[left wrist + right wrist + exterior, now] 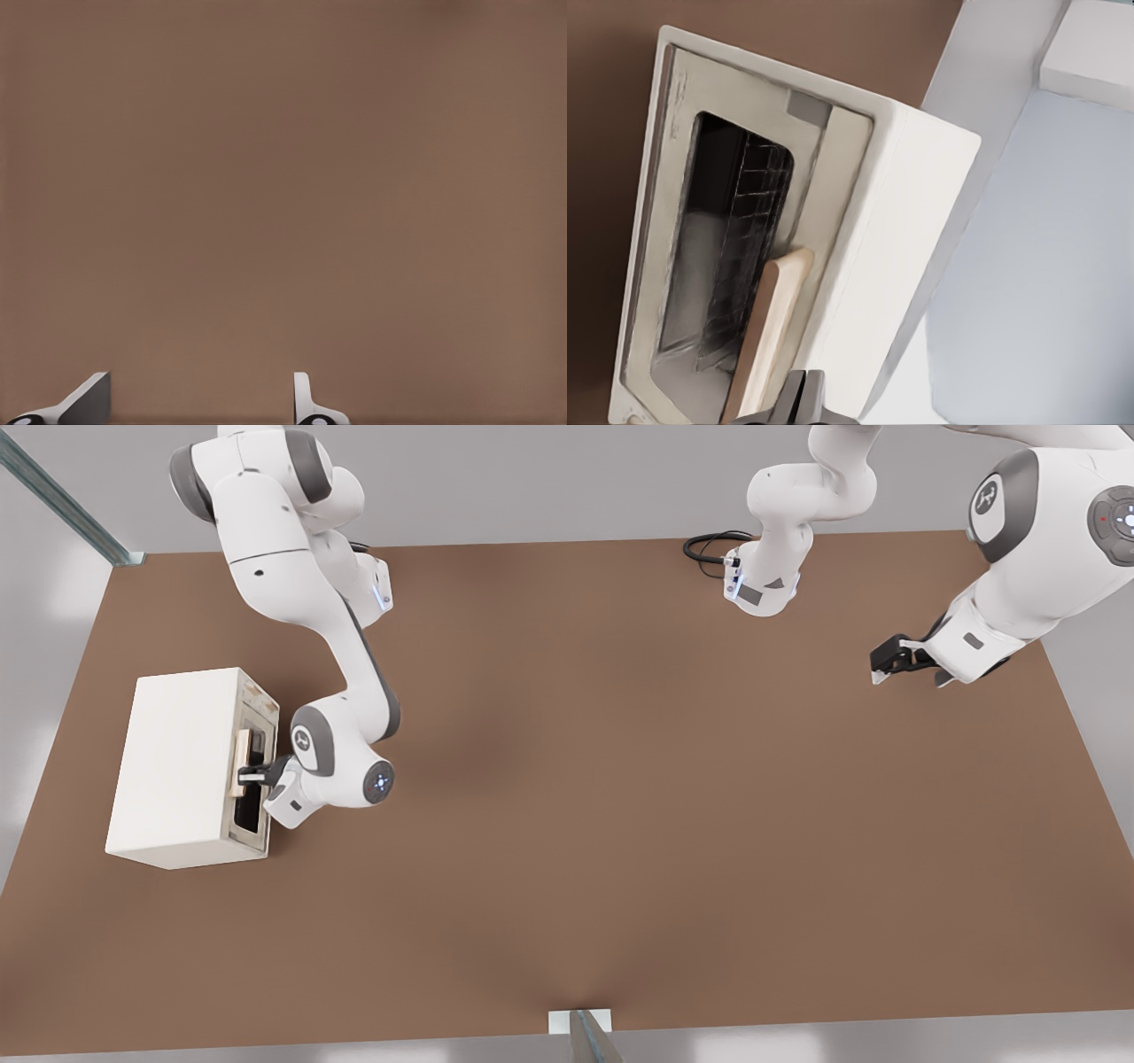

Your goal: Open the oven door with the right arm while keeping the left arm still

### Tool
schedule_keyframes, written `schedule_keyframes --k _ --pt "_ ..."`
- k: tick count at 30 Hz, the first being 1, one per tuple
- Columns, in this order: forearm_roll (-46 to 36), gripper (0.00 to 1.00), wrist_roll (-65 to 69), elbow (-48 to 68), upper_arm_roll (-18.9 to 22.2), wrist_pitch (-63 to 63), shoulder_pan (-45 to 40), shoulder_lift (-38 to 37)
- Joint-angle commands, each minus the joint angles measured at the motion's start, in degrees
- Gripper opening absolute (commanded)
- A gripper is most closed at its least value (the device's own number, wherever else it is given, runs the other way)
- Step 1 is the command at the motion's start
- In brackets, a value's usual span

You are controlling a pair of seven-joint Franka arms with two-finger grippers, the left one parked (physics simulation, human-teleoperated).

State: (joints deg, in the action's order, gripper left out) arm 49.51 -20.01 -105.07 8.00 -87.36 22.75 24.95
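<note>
Gripper [799,400] fingers are pressing together beside the tan handle [764,332]. Oven door [700,239] is sitting just ahead of the jaws, shut.

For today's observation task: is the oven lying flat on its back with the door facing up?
No: the oven stands upright on the table, with the end effector at its door handle.

Cream oven door [257,779], dark window, pale tan handle [240,764]. Black gripper [251,777] at the handle. Brown table [620,779].
</note>
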Motion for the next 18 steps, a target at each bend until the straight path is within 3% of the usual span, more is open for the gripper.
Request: schedule_keyframes --k 1,18 --pt "0.41 0.21 -15.15 -0.31 0.26 -4.66 0.01 -0.07" --pt "0.49 0.21 -14.09 -3.83 1.23 -3.87 -1.13 -0.69"
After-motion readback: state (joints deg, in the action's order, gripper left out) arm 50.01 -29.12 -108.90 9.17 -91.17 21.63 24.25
